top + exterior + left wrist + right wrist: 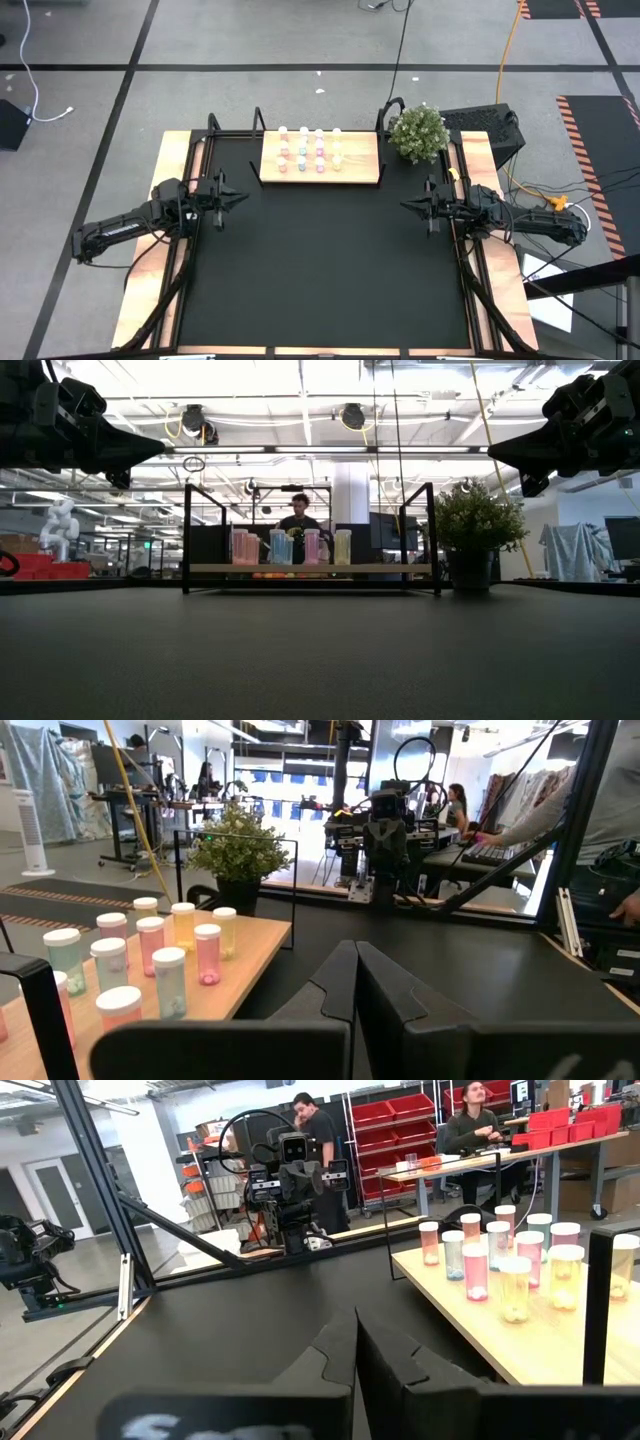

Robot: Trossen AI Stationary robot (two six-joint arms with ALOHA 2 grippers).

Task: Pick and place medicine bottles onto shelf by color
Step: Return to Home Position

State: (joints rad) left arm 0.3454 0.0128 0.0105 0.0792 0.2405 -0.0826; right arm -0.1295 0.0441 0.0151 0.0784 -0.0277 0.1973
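Round capped bottles (pixel 310 148) line the flat wooden shelf (pixel 365 168); left gripper (pixel 242 197) and right gripper (pixel 404 207), both closed, flank the open matte mat (pixel 320 270).

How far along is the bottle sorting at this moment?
It looks essentially done. The medicine bottles stand on the shelf in four lines that look colour-matched, and none shows on the black mat. Nothing is in hand: the left end effector and right end effector are shut on nothing, at opposite sides of the mat. Probably only parking the arms is left.
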